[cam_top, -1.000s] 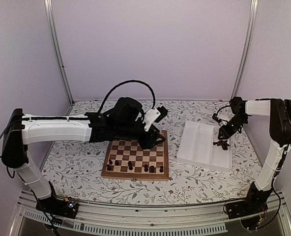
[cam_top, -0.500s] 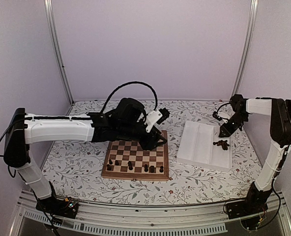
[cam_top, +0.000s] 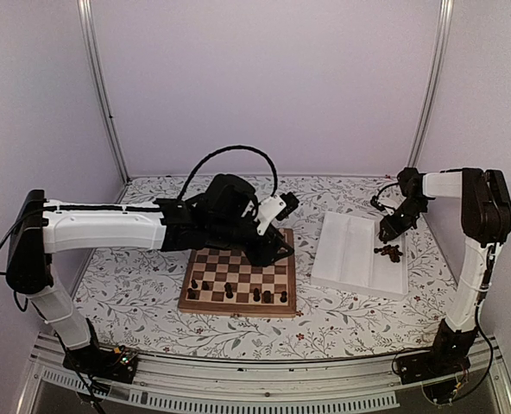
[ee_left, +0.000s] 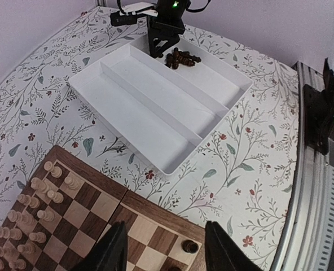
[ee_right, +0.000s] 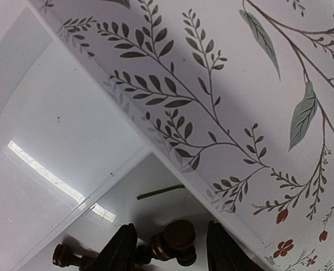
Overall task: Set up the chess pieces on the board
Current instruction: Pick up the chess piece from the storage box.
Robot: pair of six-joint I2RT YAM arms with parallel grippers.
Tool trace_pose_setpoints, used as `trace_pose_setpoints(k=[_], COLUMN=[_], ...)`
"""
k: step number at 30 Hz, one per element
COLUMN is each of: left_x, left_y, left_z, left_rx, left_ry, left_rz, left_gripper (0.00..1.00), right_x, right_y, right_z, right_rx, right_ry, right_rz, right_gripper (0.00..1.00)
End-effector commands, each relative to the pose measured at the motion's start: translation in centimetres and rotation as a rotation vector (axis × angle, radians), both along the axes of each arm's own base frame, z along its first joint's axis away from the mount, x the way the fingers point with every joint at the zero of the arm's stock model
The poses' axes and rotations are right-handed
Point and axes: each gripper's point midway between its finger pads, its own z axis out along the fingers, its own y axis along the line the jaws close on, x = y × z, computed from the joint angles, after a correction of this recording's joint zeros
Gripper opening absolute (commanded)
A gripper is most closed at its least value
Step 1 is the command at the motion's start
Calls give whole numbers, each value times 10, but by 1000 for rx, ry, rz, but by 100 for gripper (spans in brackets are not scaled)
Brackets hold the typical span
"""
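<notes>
While left end effector (ee_left: 165,231) hangs open over far right corner of board (ee_left: 71,217) | right end effector (ee_right: 170,227) open astride chess pieces (ee_right: 178,240) | in tray (ee_right: 54,124) by right edge of table (ee_left: 257,186)

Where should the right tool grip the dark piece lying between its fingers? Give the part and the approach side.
Probably across its narrower body just behind the round base, coming straight down from above. The dark piece lies on its side in the white tray, round base toward the camera, and the right tool straddles it with jaws open.
</notes>
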Motion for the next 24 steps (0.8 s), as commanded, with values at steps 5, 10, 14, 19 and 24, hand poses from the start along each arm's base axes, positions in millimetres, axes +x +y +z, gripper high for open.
trace_pose_setpoints(k=[5,10,14,19,24], left_x=[-13,-18,-19,-20,-21], left_y=[0,2,7,10,9], left_z=[-6,-7,-9,-12,-18], left_rx=[10,14,25,32,43], left_ry=[26,27,23,20,22], left_rz=[-16,-23,-19,-17,-28], left_gripper=[49,49,49,49,49], right_x=[-10,-19,-30,-37,-42], right_y=[7,9,4,-3,-3], right_z=[-11,-7,-5,-7,-12], right_rx=[48,62,43,3,10], right_ry=[67,79,82,82,104], right_rz=[-26,-43,-64,-99,-123], right_gripper=[39,38,42,43,37])
